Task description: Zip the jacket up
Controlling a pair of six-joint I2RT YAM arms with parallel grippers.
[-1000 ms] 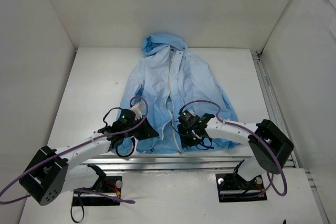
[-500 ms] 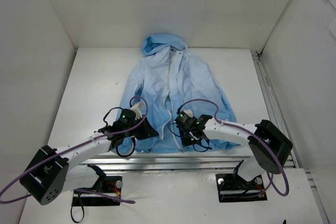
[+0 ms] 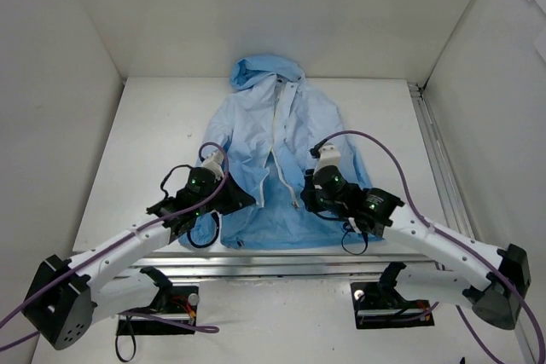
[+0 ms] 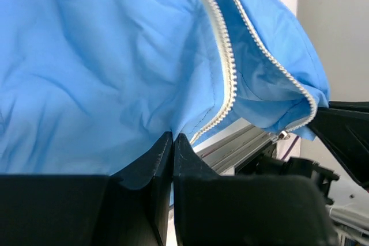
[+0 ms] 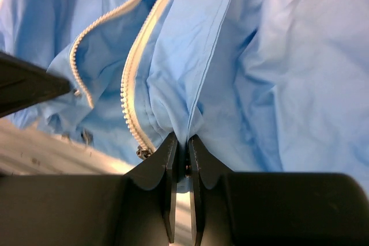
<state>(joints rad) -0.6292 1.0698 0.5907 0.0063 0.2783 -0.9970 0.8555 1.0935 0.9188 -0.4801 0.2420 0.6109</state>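
Note:
The light-blue jacket (image 3: 281, 121) lies face up on the white table, hood at the far end, its white zipper (image 3: 275, 138) undone. My left gripper (image 3: 246, 199) is shut on the lower left front panel (image 4: 86, 56), just beside the zipper teeth (image 4: 228, 79). My right gripper (image 3: 301, 198) is shut on a fold of the right front panel (image 5: 277, 56), next to the other row of teeth (image 5: 130, 84), whose small metal end (image 5: 141, 152) hangs by the fingers. Both lower panels are lifted off the table, with the two zipper edges apart.
An aluminium rail (image 3: 281, 257) runs along the near table edge below the hem, and another rail (image 3: 431, 151) runs along the right side. White walls (image 3: 85, 49) enclose the table. The sleeves (image 3: 367, 172) are not spread out from the jacket body.
The right gripper has shut on the right panel. Both grippers have risen and shifted away from the near edge, lifting the jacket's lower front with them.

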